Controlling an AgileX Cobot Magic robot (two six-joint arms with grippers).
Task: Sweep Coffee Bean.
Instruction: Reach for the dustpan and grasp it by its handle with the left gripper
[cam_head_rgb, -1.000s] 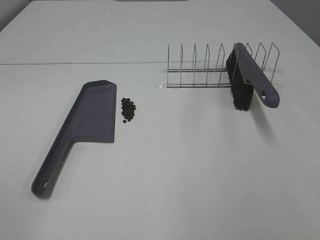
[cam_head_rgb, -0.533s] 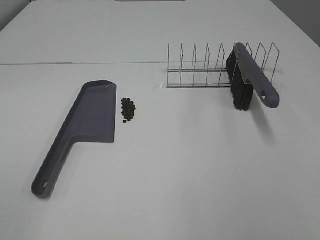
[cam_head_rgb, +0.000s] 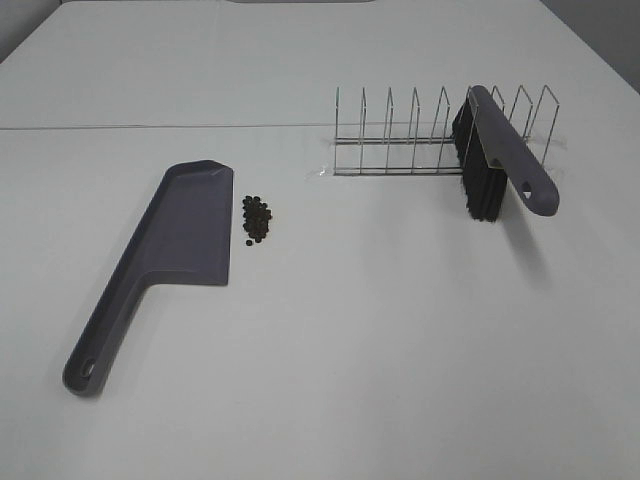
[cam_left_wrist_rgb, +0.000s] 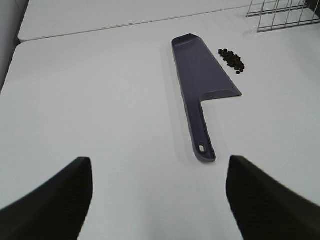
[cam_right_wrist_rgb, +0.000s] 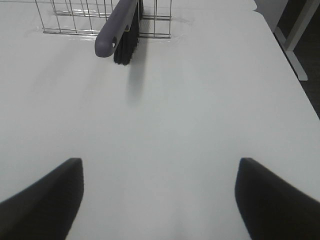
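Sweeping is not yet getting underway: the coffee bean (cam_head_rgb: 257, 217) heap is lying on the table (cam_head_rgb: 400, 330) just beside the dustpan (cam_head_rgb: 180, 240), the brush (cam_head_rgb: 495, 150) is leaning in the wire rack (cam_head_rgb: 400, 135) well apart from the dustpan, and the left claw (cam_left_wrist_rgb: 157, 165) and right claw (cam_right_wrist_rgb: 159, 162) are gaping wide, empty.

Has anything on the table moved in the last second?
Nothing visibly changed. The grey-purple plastic dustpan lies flat beside the small pile of dark coffee beans, the matching black-bristled brush rests in the wire rack, and the left pincer and right pincer are open, holding nothing.
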